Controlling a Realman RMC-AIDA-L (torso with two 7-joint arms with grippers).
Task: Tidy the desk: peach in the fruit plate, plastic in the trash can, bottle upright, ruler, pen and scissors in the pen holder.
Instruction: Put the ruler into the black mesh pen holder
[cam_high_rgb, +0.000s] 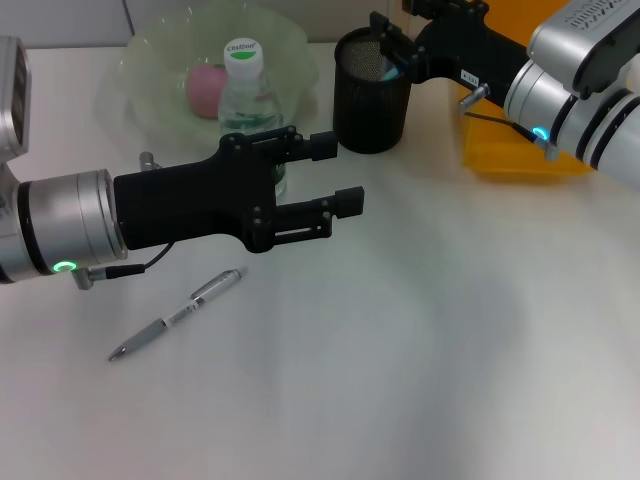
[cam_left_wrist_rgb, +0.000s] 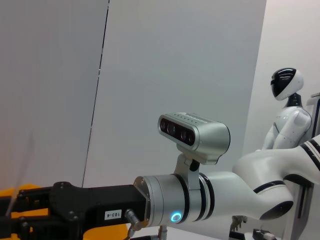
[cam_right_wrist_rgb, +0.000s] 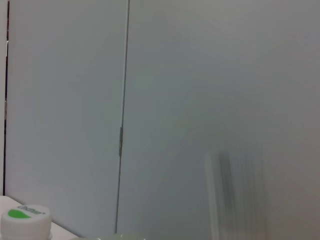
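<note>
Black mesh pen holder (cam_high_rgb: 372, 92) under right pincer (cam_high_rgb: 385, 45), grip unclear, left pincer (cam_high_rgb: 335, 174) spread, one bottle (cam_high_rgb: 250, 105), one pen (cam_high_rgb: 176, 314), one peach (cam_high_rgb: 206, 89)

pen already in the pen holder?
No, the pen lies flat on the table, apart from the pen holder and nearer than the open left gripper.

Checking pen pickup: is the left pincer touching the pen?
Apart. In the head view the open left pincer is beyond the pen, with bare table between them.
</note>
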